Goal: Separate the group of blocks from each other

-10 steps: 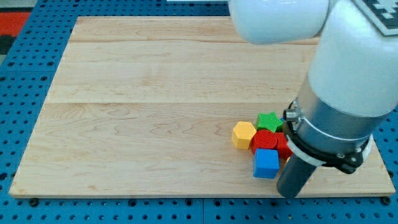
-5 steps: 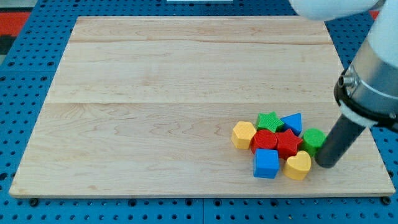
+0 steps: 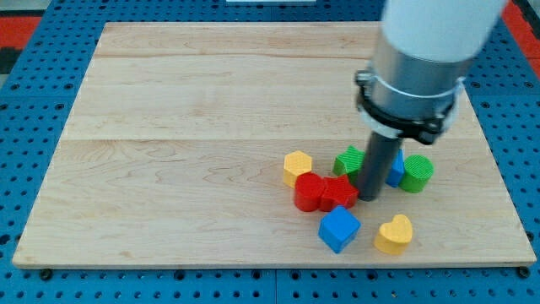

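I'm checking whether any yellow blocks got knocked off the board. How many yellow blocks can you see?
2. The yellow hexagon lies left of the red blocks; the yellow heart sits near the board's bottom edge, below and right of my tip. None seems hidden.

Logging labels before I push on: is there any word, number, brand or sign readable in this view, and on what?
None readable: the blocks, such as the blue cube and yellow heart, show plain faces.
The wooden board and the arm above my tip carry no lettering.
At the view's top edge, white patches are cut off; any marks there cannot be read.
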